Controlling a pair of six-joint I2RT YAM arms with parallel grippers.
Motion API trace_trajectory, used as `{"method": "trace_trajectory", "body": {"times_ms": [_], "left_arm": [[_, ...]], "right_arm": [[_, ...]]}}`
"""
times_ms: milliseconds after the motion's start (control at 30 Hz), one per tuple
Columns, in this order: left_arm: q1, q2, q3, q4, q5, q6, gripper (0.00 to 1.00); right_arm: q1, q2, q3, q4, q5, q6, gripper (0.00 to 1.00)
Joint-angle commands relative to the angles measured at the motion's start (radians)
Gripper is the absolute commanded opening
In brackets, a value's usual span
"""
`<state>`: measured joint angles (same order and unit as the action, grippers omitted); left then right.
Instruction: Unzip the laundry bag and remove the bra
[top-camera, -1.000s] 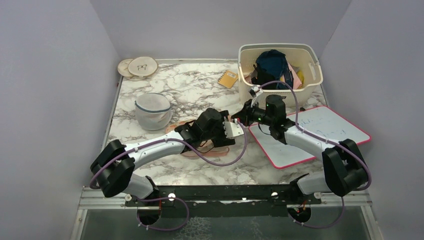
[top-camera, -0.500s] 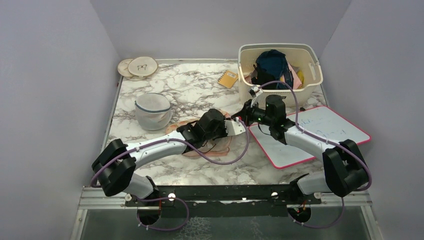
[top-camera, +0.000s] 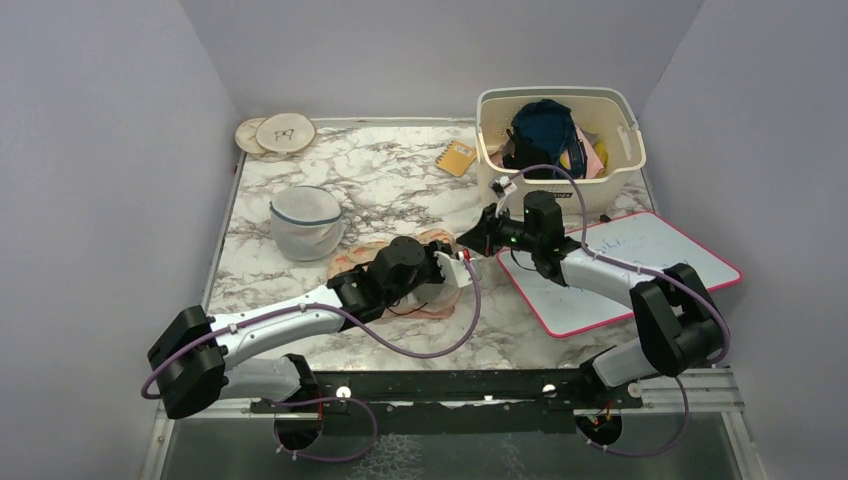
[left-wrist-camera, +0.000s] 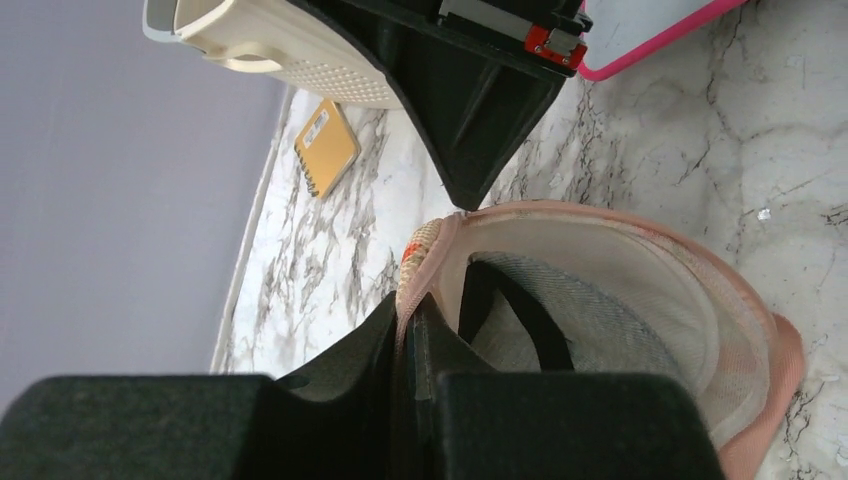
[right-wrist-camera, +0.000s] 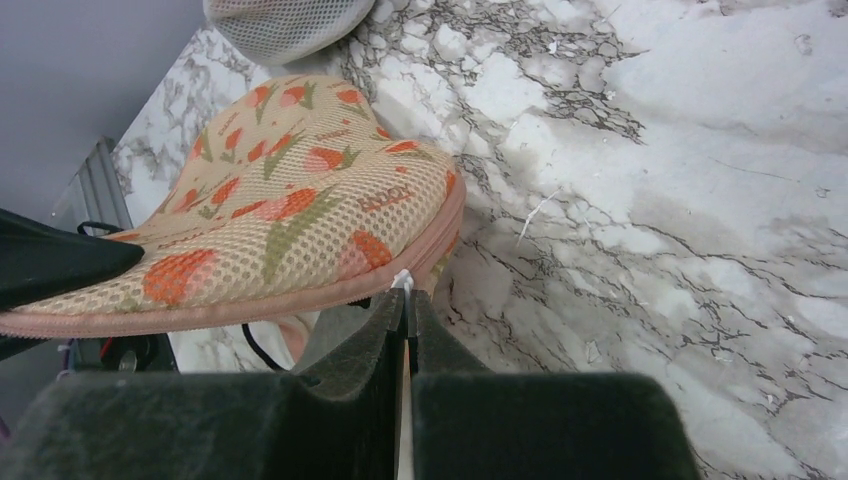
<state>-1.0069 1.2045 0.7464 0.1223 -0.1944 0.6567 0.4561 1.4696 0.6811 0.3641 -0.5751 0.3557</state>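
You've got left jaws clamped shut on the bag rim, right jaws pinched on the zip tab; the bra lies inside the open mouth, nearest your left.

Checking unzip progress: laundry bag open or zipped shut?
Open. Left wrist view looks into the laundry bag past its parted pink edge, a black strap inside. How far round it is unzipped: cannot tell.

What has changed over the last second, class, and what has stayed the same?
The left gripper drew back slightly toward its base and closed on the pink rim of the laundry bag. The right gripper stayed shut on the bag's edge; the basket and whiteboard did not move.
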Motion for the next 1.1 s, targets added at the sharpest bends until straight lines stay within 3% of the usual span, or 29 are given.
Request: {"method": "trace_trajectory", "body": {"times_ms": [0, 233, 567, 767, 1067], "left_arm": [[-0.027, -0.053, -0.011, 0.079, -0.037, 0.045, 0.00], [-0.030, -0.075, -0.024, 0.108, -0.001, 0.036, 0.00], [-0.031, -0.058, -0.012, 0.104, 0.014, 0.010, 0.00], [-0.032, -0.025, 0.019, 0.081, -0.013, -0.034, 0.00], [-0.030, 0.010, 0.058, 0.035, -0.049, -0.077, 0.00]], "right_arm": [[-0.009, 0.023, 0.045, -0.011, 0.004, -0.022, 0.01], [-0.010, 0.125, 0.134, -0.057, -0.031, -0.073, 0.01], [-0.010, 0.292, 0.232, 0.040, -0.100, -0.062, 0.01], [-0.010, 0.280, 0.239, 0.028, -0.098, -0.080, 0.07], [-0.010, 0.240, 0.242, -0.046, -0.022, -0.085, 0.32]]}}
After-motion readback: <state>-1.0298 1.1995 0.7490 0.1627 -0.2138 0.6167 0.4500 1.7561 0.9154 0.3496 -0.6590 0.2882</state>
